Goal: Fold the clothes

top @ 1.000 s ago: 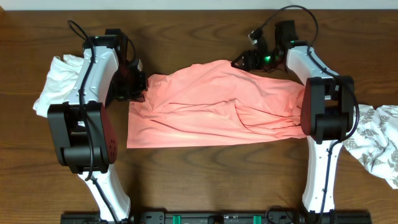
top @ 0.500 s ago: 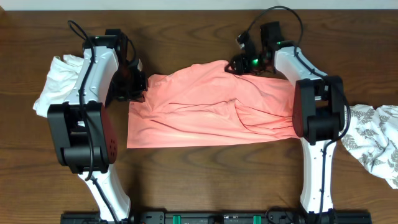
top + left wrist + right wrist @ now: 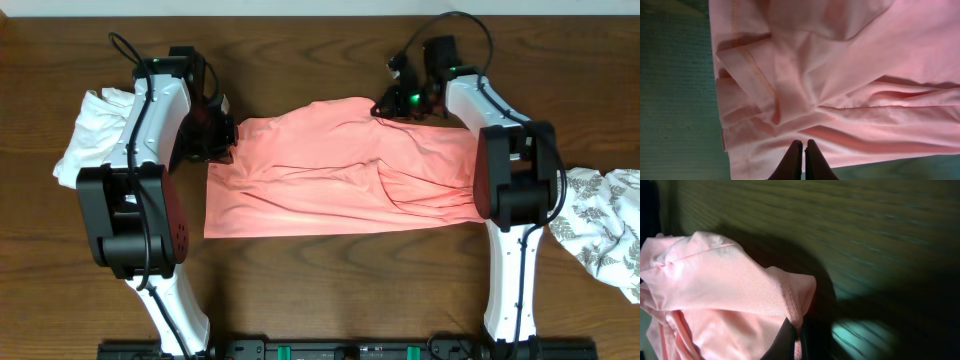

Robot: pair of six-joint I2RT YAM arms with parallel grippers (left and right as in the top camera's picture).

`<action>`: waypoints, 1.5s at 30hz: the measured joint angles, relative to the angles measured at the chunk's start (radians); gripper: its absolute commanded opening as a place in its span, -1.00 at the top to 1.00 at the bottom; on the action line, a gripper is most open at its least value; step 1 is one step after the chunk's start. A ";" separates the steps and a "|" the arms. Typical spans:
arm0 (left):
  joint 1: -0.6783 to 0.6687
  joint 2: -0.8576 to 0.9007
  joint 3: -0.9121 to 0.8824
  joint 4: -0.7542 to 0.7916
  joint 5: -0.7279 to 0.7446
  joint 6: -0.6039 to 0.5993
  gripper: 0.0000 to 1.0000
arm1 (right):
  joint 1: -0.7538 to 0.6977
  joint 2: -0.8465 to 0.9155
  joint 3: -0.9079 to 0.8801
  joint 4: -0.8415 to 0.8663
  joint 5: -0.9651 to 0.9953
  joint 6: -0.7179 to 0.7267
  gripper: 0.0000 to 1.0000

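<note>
The clothes (image 3: 340, 175), a salmon-pink garment, lie spread and wrinkled across the middle of the table. My left gripper (image 3: 222, 150) sits at the garment's far left corner. In the left wrist view its fingers (image 3: 804, 150) are pressed together in the air above the pink fabric (image 3: 840, 75) near its edge. My right gripper (image 3: 385, 105) is at the garment's far edge, right of centre. In the right wrist view it (image 3: 797, 335) is shut on a stitched hem of the pink cloth (image 3: 715, 290), which bunches up from the jaws.
A plain white garment (image 3: 90, 135) lies crumpled at the left edge behind the left arm. A white cloth with grey leaf print (image 3: 605, 235) lies at the right edge. The dark wooden table (image 3: 320, 290) shows bare in front of the pink garment.
My right gripper has come in over the garment's far edge and closed on the hem. The left gripper has stayed shut in place.
</note>
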 measured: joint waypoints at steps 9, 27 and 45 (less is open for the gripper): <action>0.000 0.000 0.000 0.055 0.001 0.005 0.40 | -0.039 -0.057 0.000 -0.090 0.034 0.016 0.97; -0.003 0.029 -0.005 0.272 0.136 -0.014 -0.14 | 0.051 -0.174 0.000 -0.251 0.135 0.007 0.97; -0.004 0.141 -0.007 0.400 0.140 -0.014 -0.15 | 0.058 -0.174 0.000 -0.263 0.159 -0.005 0.97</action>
